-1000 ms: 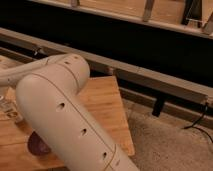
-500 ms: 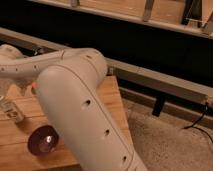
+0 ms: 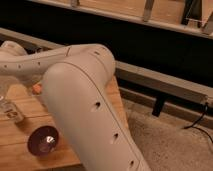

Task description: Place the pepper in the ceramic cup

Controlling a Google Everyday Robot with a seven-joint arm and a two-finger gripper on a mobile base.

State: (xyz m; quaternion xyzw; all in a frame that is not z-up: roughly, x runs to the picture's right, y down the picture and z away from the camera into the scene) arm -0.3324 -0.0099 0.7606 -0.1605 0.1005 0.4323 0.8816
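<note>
Swinging rightward since the earlier pictures, the big cream arm [image 3: 87, 107] has uncovered more of the wooden table [image 3: 20, 130], so the ceramic cup [image 3: 43, 141] now shows almost whole where half a second ago only part of it was in sight.

Camera view: the ceramic cup stands on the table near the lower left, its dark maroon rim round and its inside catching a bright glint. The pepper [image 3: 37, 88] shows as a small orange-red spot higher up, right at the edge of the arm's bulk and partly hidden by it, well apart from the cup. The gripper [image 3: 9, 107] is at the middle left, largely hidden behind the arm, right of a clear glass vessel [image 3: 12, 113] on the table, near the pepper in the view and above the cup. Whether it holds or touches anything cannot be told.
</note>
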